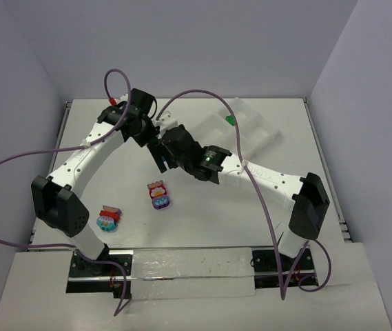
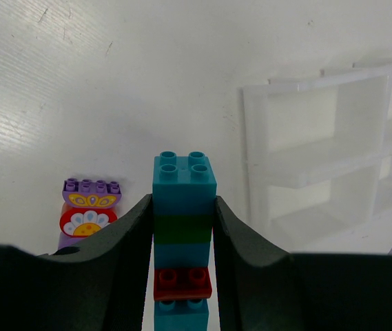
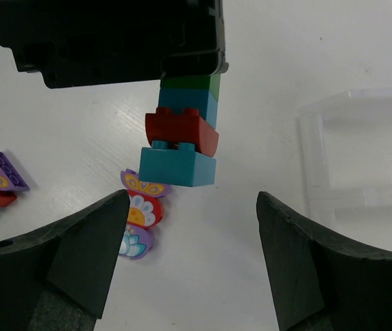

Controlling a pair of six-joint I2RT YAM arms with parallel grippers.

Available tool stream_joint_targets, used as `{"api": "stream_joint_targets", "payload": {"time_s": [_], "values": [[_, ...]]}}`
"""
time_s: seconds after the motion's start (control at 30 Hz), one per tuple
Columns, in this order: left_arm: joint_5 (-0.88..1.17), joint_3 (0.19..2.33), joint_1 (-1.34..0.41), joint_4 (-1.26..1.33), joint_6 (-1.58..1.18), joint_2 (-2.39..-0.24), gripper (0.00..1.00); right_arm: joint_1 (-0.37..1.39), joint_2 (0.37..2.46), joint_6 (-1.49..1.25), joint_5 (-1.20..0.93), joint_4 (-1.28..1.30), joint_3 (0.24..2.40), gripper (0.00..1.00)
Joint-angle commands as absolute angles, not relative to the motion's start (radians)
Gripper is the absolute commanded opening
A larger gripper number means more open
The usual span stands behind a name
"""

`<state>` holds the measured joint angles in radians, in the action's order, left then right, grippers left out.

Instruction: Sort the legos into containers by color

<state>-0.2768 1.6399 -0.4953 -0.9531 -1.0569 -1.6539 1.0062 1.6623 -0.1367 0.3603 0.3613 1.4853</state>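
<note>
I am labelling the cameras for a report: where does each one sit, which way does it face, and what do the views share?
Top external: above and behind, looking down on the table; left arm and right arm show.
Left wrist: on the left gripper, looking along its fingers, shut on the brick stack; tray beyond.
Right wrist: on the open right gripper, facing that stack.
Shared: both wrist views show the stack and a flower-printed clump.

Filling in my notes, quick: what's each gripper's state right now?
Left gripper: closed on the lego stack of teal, green and red bricks.
Right gripper: open, holding nothing.
</note>
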Motion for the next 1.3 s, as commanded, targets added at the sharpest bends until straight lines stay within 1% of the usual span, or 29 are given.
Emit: {"api": "stream_joint_targets", "payload": {"time_s": [0.0, 0.17, 0.33, 0.63, 0.7, 0.9, 1.07, 1.13, 1.17, 1.27], "values": [[-0.290, 1.725, -0.488, -0.982, -1.060, -1.663, 0.00, 1.019, 1.652, -0.122, 0.377, 0.198, 1.434, 0.80], [-0.277, 1.744, -0.480, -1.006, -1.065, -1.673, 0.00, 1.028, 1.653, -0.121, 0.420, 0.114, 1.388, 0.75], [-0.248, 1.737, -0.472, -1.004, -1.064, -1.674, 0.00, 1.028, 1.661, -0.123, 0.426, 0.065, 1.372, 0.66], [-0.233, 1.735, -0.465, -1.001, -1.051, -1.670, 0.00, 1.029, 1.706, -0.117, 0.440, 0.049, 1.410, 0.64], [-0.232, 1.735, -0.465, -1.002, -1.052, -1.665, 0.00, 1.028, 1.718, -0.115, 0.440, 0.051, 1.425, 0.63], [-0.220, 1.715, -0.462, -0.986, -1.049, -1.650, 0.00, 1.028, 1.733, -0.124, 0.433, 0.045, 1.430, 0.47], [-0.217, 1.702, -0.462, -0.979, -1.046, -1.644, 0.00, 1.029, 1.732, -0.130, 0.442, 0.031, 1.421, 0.44], [-0.216, 1.701, -0.462, -0.979, -1.043, -1.646, 0.00, 1.029, 1.736, -0.133, 0.439, 0.035, 1.426, 0.41], [-0.216, 1.701, -0.462, -0.979, -1.043, -1.646, 0.00, 1.028, 1.736, -0.133, 0.437, 0.035, 1.428, 0.38], [-0.218, 1.700, -0.458, -0.977, -1.043, -1.644, 0.00, 1.028, 1.740, -0.140, 0.429, 0.035, 1.427, 0.21]]}}
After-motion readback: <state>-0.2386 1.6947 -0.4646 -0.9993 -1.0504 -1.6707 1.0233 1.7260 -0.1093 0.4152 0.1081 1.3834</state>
